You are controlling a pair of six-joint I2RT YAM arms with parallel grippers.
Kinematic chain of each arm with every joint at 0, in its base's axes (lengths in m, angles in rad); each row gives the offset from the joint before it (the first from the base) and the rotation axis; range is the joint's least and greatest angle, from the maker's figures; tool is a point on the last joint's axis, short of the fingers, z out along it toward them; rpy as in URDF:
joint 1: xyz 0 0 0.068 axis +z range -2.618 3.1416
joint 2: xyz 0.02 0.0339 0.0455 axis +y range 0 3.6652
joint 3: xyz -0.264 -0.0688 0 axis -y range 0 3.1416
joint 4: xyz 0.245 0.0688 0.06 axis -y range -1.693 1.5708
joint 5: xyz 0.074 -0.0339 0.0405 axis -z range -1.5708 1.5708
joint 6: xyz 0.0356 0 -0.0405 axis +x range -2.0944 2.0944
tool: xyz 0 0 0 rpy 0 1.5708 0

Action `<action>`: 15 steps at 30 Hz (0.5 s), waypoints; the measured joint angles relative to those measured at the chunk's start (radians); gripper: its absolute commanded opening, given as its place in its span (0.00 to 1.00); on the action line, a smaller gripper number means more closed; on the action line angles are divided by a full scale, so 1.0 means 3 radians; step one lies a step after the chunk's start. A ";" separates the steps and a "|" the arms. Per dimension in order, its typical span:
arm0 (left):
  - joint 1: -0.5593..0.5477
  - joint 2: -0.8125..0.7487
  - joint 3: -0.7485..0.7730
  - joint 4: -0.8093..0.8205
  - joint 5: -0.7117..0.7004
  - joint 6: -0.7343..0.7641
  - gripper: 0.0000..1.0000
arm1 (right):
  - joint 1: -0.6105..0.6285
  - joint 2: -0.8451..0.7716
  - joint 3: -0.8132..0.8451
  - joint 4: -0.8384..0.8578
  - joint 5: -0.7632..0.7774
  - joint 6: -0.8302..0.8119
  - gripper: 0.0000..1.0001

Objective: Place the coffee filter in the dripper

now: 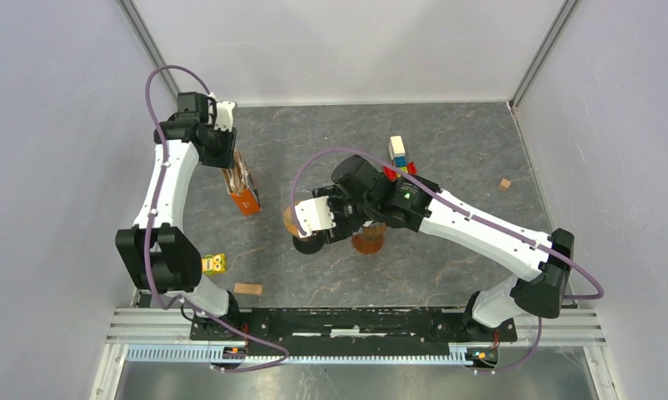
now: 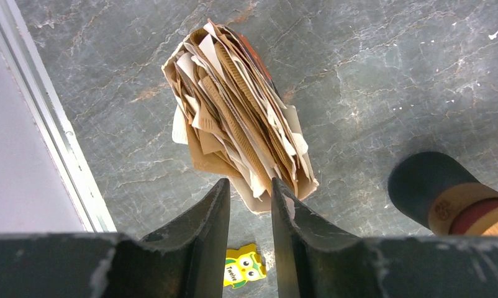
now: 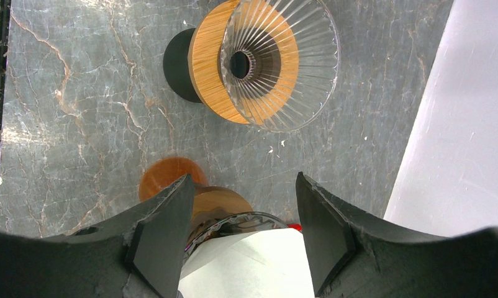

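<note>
Nearest the arm bases, a wooden block (image 1: pixel 247 289) lies on the grey marble-patterned table (image 1: pixel 447 142), with a yellow owl figure (image 1: pixel 214 265) just beyond it by the left arm's elbow.

Mid-table, the right gripper (image 3: pixel 243 180) hangs with its claw released. The fingers (image 3: pixel 166 236) are spread wide to either side of an amber-footed dripper (image 3: pixel 218 202), and table shows between the dripper and the finger on the right of the right wrist view. Something white fills this dripper's mouth (paper or a reflection, I cannot tell).

Just past it, a clear glass dripper (image 3: pixel 265 62) stands upright. It has a wooden collar and a black foot, and its ribbed cone and centre hole face the wrist camera.

Farther back on the left, the coffee filters (image 2: pixel 240 118) are a thick brown sheaf standing in an orange box (image 1: pixel 246 200), their ragged top edges fanned out. The left gripper (image 2: pixel 249 181) is right over the sheaf with only a narrow gap between its fingers. The near edge of the papers reaches in between the tips, but I cannot tell whether a filter is actually pinched.

Farthest off, a small stack of coloured blocks (image 1: pixel 397 156) stands behind the right wrist. A little wooden cube (image 1: pixel 504 184) sits well apart, towards the right wall.
</note>
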 measured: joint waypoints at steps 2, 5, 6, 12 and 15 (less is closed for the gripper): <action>0.0017 0.0060 -0.0005 0.0023 -0.0003 0.0006 0.34 | -0.0001 0.0000 0.0000 0.0000 -0.0001 0.0000 0.67; 0.0024 0.0151 -0.0006 0.0050 0.0003 0.0045 0.34 | -0.0001 0.0000 0.0000 0.0001 -0.0004 0.0000 0.67; 0.0024 0.0173 -0.0008 0.0051 0.0004 0.0060 0.34 | -0.0001 0.0001 0.0000 0.0001 -0.0003 0.0000 0.67; 0.0024 0.0243 -0.0015 0.0085 0.0005 0.0088 0.32 | -0.0001 0.0001 0.0000 0.0001 -0.0004 0.0000 0.67; 0.0029 0.0276 -0.0015 0.0109 0.0005 0.0090 0.29 | -0.0001 0.0001 0.0000 0.0001 -0.0005 0.0000 0.67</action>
